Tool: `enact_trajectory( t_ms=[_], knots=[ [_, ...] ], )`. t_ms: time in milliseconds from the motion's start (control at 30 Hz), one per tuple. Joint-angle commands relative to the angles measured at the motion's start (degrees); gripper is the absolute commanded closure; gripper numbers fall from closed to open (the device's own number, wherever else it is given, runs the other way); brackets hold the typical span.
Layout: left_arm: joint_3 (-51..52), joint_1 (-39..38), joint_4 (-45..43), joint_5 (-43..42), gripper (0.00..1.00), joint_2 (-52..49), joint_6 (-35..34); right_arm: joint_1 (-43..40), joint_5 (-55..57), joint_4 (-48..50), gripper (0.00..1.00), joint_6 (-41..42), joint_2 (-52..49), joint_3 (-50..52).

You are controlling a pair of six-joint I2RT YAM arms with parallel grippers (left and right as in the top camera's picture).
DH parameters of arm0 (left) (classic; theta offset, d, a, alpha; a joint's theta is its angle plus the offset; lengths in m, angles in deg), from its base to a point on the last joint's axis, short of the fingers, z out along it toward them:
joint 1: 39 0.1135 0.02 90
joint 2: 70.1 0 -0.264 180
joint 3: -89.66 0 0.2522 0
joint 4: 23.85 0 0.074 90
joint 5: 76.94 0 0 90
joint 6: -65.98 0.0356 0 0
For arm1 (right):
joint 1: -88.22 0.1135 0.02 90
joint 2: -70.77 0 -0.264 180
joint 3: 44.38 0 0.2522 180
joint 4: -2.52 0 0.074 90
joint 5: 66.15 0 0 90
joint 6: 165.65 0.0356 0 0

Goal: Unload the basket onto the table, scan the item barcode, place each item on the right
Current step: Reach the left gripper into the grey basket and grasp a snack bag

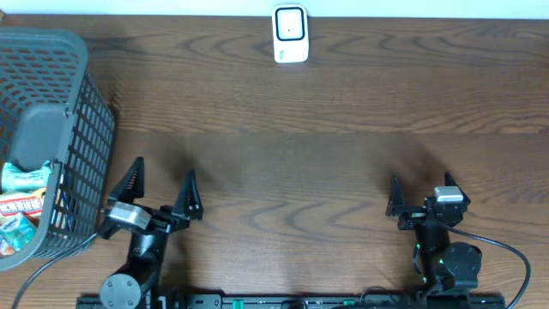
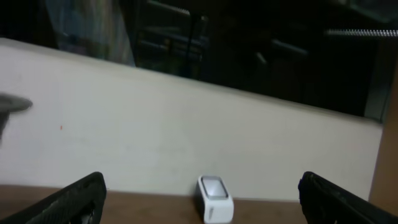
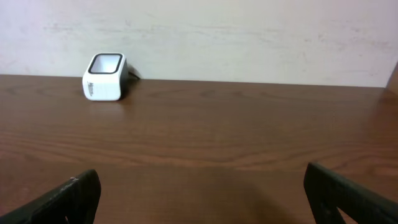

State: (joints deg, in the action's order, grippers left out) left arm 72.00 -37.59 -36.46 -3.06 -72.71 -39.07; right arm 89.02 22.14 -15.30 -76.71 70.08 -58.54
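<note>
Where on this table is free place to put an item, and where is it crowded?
Free: the bare wood between the scanner, the left gripper and the right gripper, and the right side of the table. Crowded: only the left edge, where the basket with packets stands.

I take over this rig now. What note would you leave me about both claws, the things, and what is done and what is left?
Left claw: open, empty, just right of the basket.
Right claw: open, empty, at the near right of the table.
Things: snack packs lie in the basket at the left edge. The scanner stands at the far edge, in the middle.
Done: nothing; no pack is out of the basket.
Left: take one pack and show its barcode to the scanner.
</note>
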Motion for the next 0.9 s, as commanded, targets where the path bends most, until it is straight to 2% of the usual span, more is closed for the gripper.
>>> enact_trajectory(
  t_ms=[0,33,100,133,167,233,300,367,433,467,567,633,700,833,867],
  knots=[
    [-13.0,0.2,0.9,2.45,0.02,-6.36,2.93,-0.39,0.07,-0.22,0.01,0.33,0.35,0.09],
    [-16.06,0.2,2.64,2.45,0.02,-8.55,3.85,-0.39,0.07,-0.24,0.01,0.33,0.35,0.09],
    [-27.85,0.2,14.21,2.16,0.02,-16.74,6.12,-0.39,0.07,-0.24,0.01,0.33,0.35,0.09],
    [-34.84,0.2,22.86,0.92,0.02,-21.55,8.39,-0.39,0.07,-0.24,0.01,0.35,0.35,0.09],
    [-43.43,0.17,33.99,-3.34,0.02,-27.56,12.55,-0.39,0.07,-0.24,0.01,0.33,0.35,0.09],
    [-54.9,0.17,48.65,-14.51,0.02,-36.24,14.38,-0.39,0.07,-0.24,0.01,0.33,0.35,0.09],
    [-60.92,0.2,56.74,-17.49,0.02,-41.79,14.45,-0.39,0.07,-0.24,0.01,0.35,0.35,0.09],
    [-64.78,0.2,56.72,-16.81,0.02,-47.78,13.79,-0.39,0.07,-0.24,0.01,0.35,0.35,0.09],
    [-69.2,0.81,58.14,-13.4,0.02,-51.82,8.96,-0.39,0.07,-0.24,0.01,0.33,0.35,0.09],
    [-77.59,3.02,64.13,-7.85,0.02,-57.55,3.78,-0.39,0.07,-0.22,0.01,0.35,0.35,0.09],
    [-93.2,7.65,78.53,-0.42,0.02,-67.3,3.32,-0.39,0.07,-0.24,0.01,0.35,0.35,0.09],
    [-110.16,13.33,93.66,8.09,0.02,-78.27,3.41,-0.39,0.07,-0.22,0.01,0.33,0.35,0.09],
    [-118.73,17.46,99.12,7.98,0.03,-84.98,3.98,-0.39,0.07,-0.22,0.01,0.33,0.35,0.09],
    [-120.78,22.71,98.57,9.6,0.03,-90.23,3.23,-0.39,0.07,-0.24,0.01,0.33,0.35,0.09],
    [-120.78,24.87,97.88,10.69,0.03,-91.19,-0.33,-0.39,0.07,-0.24,0.01,0.35,0.35,0.09]
  ],
)
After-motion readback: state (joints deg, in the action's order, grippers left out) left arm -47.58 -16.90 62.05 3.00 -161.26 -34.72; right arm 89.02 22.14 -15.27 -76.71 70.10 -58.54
